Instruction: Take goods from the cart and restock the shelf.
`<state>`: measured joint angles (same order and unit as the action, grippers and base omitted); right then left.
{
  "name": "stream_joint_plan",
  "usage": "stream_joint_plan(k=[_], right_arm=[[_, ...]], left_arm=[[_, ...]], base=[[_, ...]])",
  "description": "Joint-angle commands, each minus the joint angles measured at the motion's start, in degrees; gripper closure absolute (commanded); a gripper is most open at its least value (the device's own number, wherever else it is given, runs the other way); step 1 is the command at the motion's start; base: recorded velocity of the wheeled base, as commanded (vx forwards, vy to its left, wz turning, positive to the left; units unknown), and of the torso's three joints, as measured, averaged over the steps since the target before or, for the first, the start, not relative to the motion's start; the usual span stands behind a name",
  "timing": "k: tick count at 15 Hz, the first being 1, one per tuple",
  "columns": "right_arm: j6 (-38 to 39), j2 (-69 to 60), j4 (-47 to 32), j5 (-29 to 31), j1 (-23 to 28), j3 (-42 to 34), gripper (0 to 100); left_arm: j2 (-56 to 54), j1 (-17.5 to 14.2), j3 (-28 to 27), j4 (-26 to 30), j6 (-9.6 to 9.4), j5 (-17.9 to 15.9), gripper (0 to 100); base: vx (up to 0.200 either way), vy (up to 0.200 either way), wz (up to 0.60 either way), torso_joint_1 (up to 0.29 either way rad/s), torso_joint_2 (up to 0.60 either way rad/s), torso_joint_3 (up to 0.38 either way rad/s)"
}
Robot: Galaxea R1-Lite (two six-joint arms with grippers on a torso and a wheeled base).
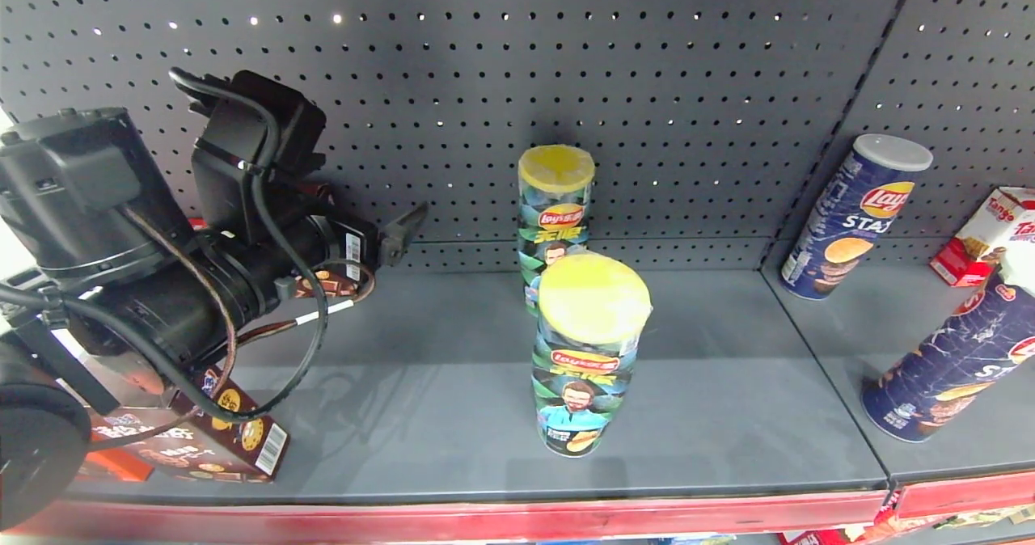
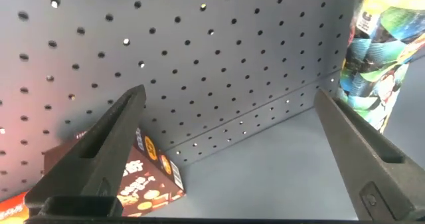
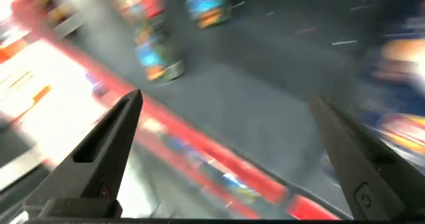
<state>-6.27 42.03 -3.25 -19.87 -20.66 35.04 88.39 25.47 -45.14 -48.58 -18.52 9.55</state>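
A yellow-lidded can (image 1: 554,205) stands upright at the middle of the shelf's (image 1: 404,399) back edge, and a second yellow-lidded can (image 1: 586,359) stands just in front of it. On the neighbouring board (image 1: 897,318) to the right, a blue can (image 1: 849,221) stands at the back left corner, another blue can (image 1: 946,367) near the front edge, and a red box (image 1: 982,238) along the back edge.

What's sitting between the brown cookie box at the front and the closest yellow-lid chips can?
Nothing; the head view shows just bare grey shelf between the brown cardboard cookie box and the nearer yellow-lidded chip can.
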Motion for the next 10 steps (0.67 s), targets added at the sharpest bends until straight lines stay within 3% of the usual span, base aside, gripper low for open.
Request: stream_joint_plan(k=[1,4,7,10], right_arm=[[-0.3,12.4,0.6,1.1,-10.4,0.8,0],[-0.2,22.0,6.0,5.5,-16.6,0.5,0],[1.6,31.3,15.5,12.1,-18.2,1.2,0],[2.0,36.5,18.5,15.9,-18.3,3.6,0]], left_arm=[[0.6,0.1,0.0,-0.2,0.06,0.0,0],[0.9,0.0,0.3,-1.0,0.06,-0.1,0],[0.9,0.0,1.3,-1.4,0.06,0.0,0],[0.9,-0.1,1.3,-1.8,0.15,0.0,0]], base=[[0.0,0.0,0.0,0.0,0.0,0.0],[0.0,0.0,0.0,0.0,0.0,0.0],[0.0,0.0,0.0,0.0,0.0,0.0],[0.0,0.0,0.0,0.0,0.0,0.0]])
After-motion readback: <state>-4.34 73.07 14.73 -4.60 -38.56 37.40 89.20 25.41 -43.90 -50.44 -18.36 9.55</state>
